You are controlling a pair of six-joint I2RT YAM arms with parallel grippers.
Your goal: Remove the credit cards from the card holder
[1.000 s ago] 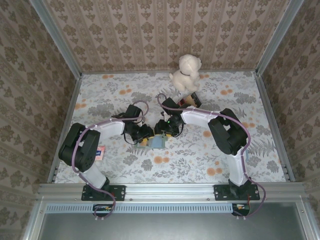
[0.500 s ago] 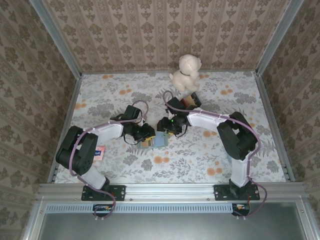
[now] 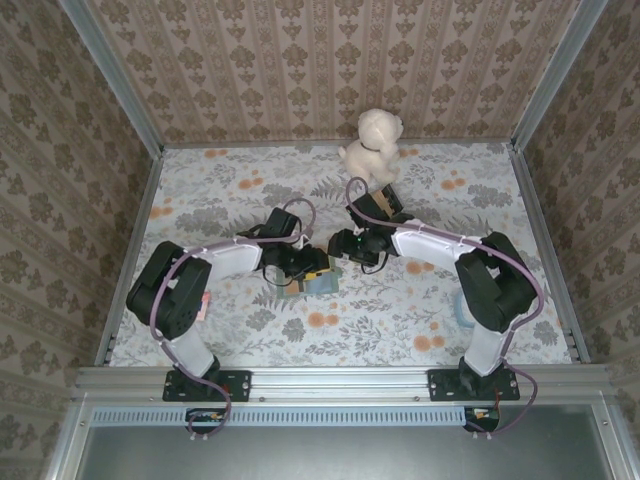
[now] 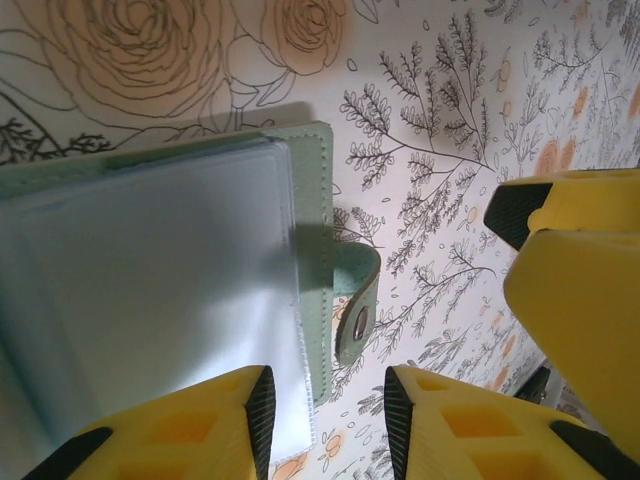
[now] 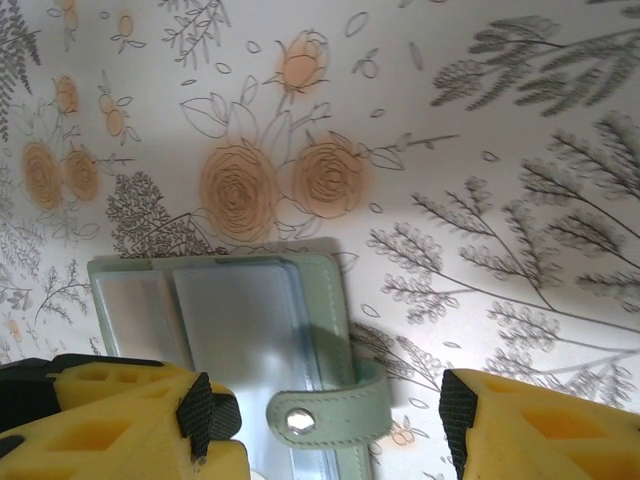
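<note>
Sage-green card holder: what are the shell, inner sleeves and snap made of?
Flat sage-green folding card holder: looks like leather or faux leather, matte, with stitching along the edge. Light blue inner sleeves: likely clear soft plastic, glossy, showing glare. Round snap on the strap: shiny, probably metal.

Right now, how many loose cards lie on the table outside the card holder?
2, I think: a white-and-pink card beside the left arm, and a pale blue card half hidden by the right arm. Others may be hidden under the arms.
</note>
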